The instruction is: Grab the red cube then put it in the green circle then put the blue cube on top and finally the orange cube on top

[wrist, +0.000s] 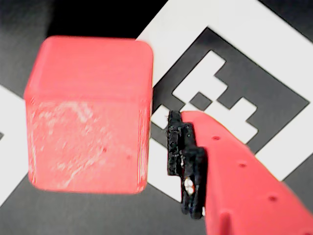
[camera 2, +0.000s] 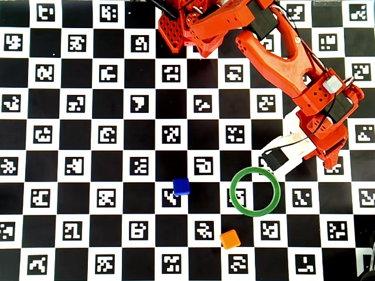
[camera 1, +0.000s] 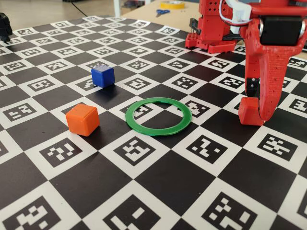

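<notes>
The red cube (camera 1: 247, 113) sits on the checkered board to the right of the green circle (camera 1: 158, 133). It fills the left of the wrist view (wrist: 88, 112). My red gripper (camera 1: 255, 112) is lowered over it and open. One finger with a black pad (wrist: 183, 156) stands just right of the cube with a small gap; the other finger is out of that view. The ring (camera 2: 233, 192) is empty. The blue cube (camera 1: 102, 75) (camera 2: 181, 187) and the orange cube (camera 1: 82, 120) (camera 2: 230, 239) rest on the board left of the ring. In the overhead view the arm hides the red cube.
The arm's red base (camera 2: 187, 26) stands at the far edge of the board. Scissors (camera 1: 162, 12) and a tape roll (camera 1: 171, 4) lie on a table behind it. A black object (camera 1: 5, 26) sits at the far left.
</notes>
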Robot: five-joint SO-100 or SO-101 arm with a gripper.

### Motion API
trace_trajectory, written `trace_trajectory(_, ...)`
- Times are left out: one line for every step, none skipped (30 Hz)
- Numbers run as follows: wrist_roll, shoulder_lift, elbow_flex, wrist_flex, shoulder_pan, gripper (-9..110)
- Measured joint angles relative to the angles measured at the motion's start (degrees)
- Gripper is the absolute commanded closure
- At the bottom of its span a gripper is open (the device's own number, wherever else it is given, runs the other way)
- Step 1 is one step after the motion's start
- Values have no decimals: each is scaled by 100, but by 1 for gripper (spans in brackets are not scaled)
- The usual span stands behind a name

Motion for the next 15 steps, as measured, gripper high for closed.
trace_trajectory(0, -35, 0, -18, 0, 62)
trace_trajectory(0, -53, 0, -35, 0, 62)
trace_trajectory(0, -79, 0, -53, 0, 63)
trace_trajectory(0, -114, 0, -70, 0, 63)
trace_trajectory(-9, -149, 18, -97, 0, 63)
trace_trajectory(-9, -176, 18, -105, 0, 63)
trace_trajectory(-9, -202, 26, -114, 0, 63)
trace_trajectory(-9, -220, 26, -114, 0, 63)
trace_trajectory(-18, -229, 26, -114, 0, 63)
trace_trajectory(-9, -229, 26, -114, 0, 63)
trace_trajectory(35, -229, 26, -123, -9, 63)
trace_trajectory(44, -229, 26, -149, -18, 63)
trace_trajectory(18, -229, 26, -167, -18, 63)
trace_trajectory(53, -229, 26, -176, -44, 63)
trace_trajectory(88, -229, 26, -185, -53, 63)
